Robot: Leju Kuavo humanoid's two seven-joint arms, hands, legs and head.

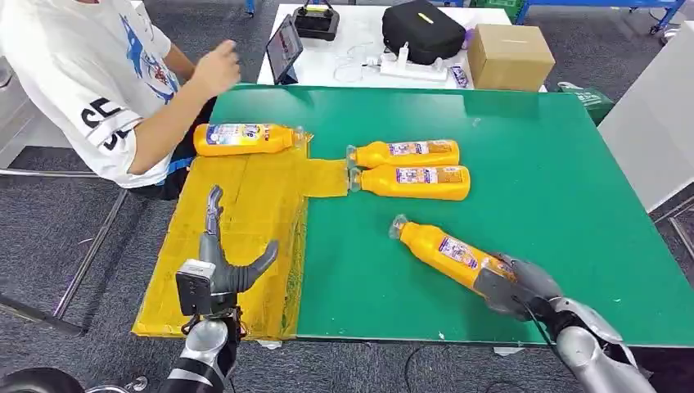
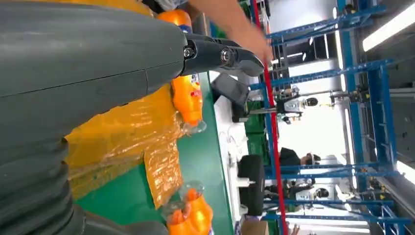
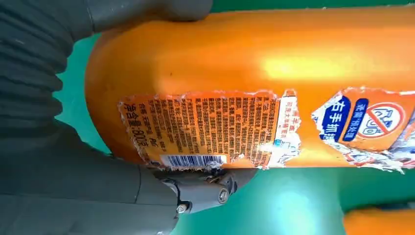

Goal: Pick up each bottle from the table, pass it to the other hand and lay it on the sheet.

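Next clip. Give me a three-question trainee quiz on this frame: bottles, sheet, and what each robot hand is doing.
1. True or false: the right robot hand grips the base end of a bottle lying on the green table.
2. How many orange bottles lie on the table in the head view?
3. The left robot hand is: A) holding a bottle, B) open above the yellow sheet, C) touching the tablet.

Key: 1 true; 2 four; 3 B.

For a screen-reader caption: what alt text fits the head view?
The right hand grips an orange bottle lying on the green table. The left hand hovers open over the yellow sheet, which holds another bottle.
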